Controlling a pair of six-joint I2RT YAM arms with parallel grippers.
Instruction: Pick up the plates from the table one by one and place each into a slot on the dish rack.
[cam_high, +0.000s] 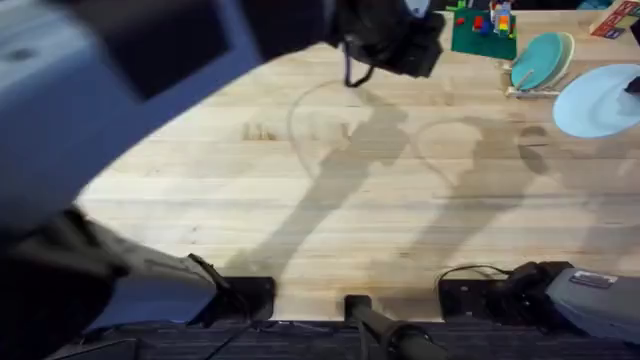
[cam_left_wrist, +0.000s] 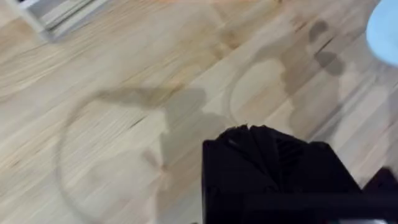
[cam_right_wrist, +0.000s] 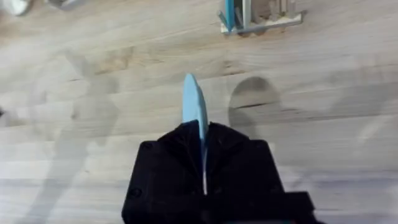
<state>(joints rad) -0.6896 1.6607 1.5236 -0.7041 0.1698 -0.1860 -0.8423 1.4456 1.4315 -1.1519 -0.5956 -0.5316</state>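
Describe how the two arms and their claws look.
The left arm shows large and blurred, blue-grey with a dark panel, ending in a black claw with a thin dark cable hanging below. The right arm has a grey link on a black base, cables looping beside it. In the right wrist view, the right claw is black and blocky.

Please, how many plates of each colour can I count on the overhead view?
teal plate: 1
pale yellow plate: 1
light blue plate: 1
Total: 3
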